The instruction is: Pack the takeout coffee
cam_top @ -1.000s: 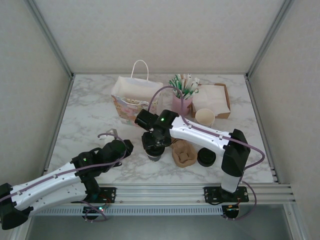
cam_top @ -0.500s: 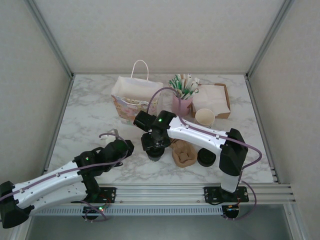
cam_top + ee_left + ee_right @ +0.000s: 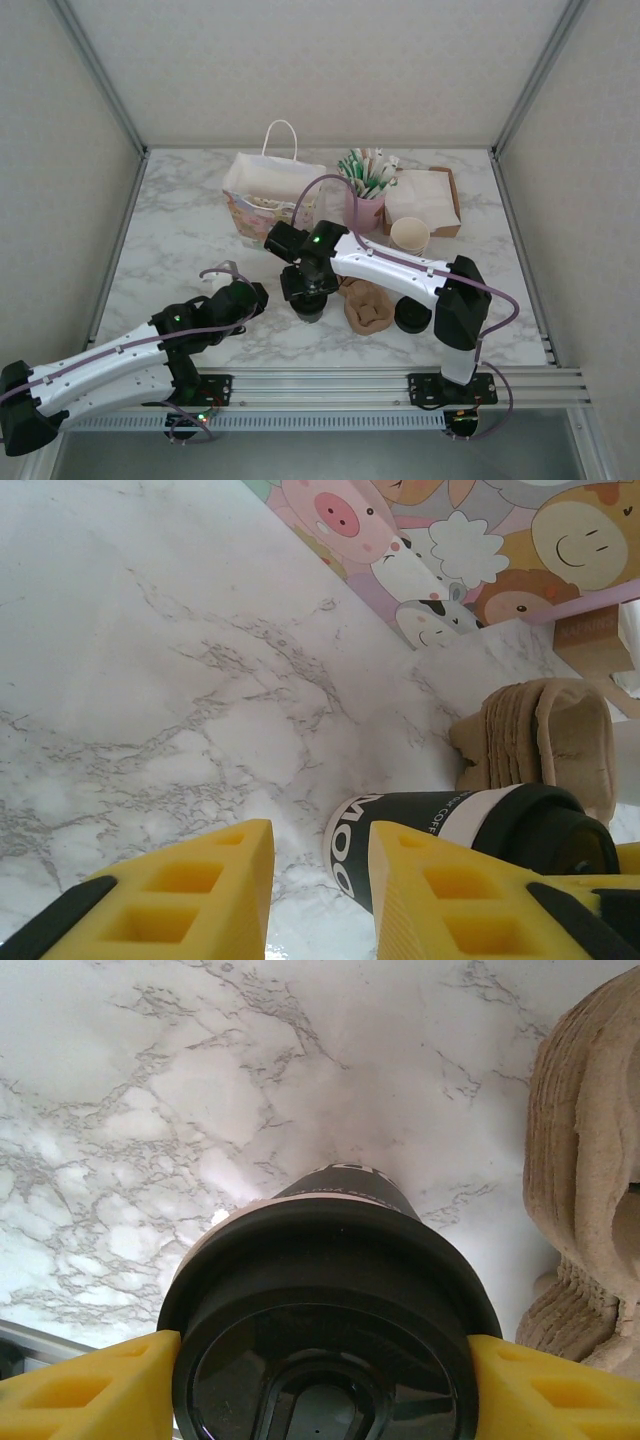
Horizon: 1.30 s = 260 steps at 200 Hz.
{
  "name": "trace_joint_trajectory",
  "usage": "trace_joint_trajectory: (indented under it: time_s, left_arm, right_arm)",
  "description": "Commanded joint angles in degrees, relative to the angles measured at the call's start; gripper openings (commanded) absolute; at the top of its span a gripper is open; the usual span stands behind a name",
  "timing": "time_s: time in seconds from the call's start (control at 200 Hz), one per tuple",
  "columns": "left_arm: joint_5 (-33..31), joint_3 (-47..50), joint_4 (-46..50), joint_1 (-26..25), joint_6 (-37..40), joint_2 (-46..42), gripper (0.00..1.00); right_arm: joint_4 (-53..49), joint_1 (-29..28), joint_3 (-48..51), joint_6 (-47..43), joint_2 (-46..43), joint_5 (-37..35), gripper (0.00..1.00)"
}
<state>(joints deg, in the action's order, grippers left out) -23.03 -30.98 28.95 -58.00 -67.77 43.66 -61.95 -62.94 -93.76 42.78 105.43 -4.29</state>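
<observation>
The right end effector [image 3: 320,1380] is clamping its yellow fingers [image 3: 90,1385] against both sides of the small paper cup capped with a round black plastic lid [image 3: 330,1260] — gripping it at the lid. The cup is sitting upright mid-frame in the top view, over the white marble desk [image 3: 200,1080], just left of a stack of brown moulded-pulp carriers [image 3: 590,1160]. The left end effector [image 3: 315,865] is hanging slightly parted and empty at the lower left — the cup lies to its right, with a cartoon-printed paper bag [image 3: 480,540] beyond.
</observation>
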Motion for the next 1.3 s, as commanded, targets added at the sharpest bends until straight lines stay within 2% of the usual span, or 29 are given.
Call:
trace_joint_trajectory:
  time_s: [0.0, 0.255, 0.531, 0.826, 1.016, 1.296]
  left_arm:
    - [-0.7, 0.8, 0.2, 0.5, -1.5, -0.3, 0.31]
    - [-0.7, 1.3, 0.0, 0.6, -1.8, -0.5, 0.31]
    - [-0.6, 1.4, -0.2, 0.5, -1.8, -0.4, 0.3]
    - [-0.6, 1.2, -0.2, 0.5, -1.5, -0.4, 0.3]
    - [-0.7, 0.8, -0.2, 0.6, -1.1, 0.1, 0.3]
    - [-0.3, -0.2, 0.1, 0.5, -0.6, 0.8, 0.3]
  right_arm:
    - [-2.2, -0.8, -0.4, 0.5, 1.8, -0.7, 0.68]
    - [-3.9, -2.3, 1.0, 1.2, 3.1, -2.8, 0.67]
    - [-0.8, -2.3, 6.2, 3.4, 3.6, -2.0, 0.67]
    - [-6.5, -2.3, 7.1, 3.3, 7.4, -7.4, 0.65]
    - [-6.3, -2.3, 10.0, 3.3, 9.6, -7.4, 0.65]
    - [-3.1, -1.6, 7.3, 6.4, 4.4, -6.4, 0.67]
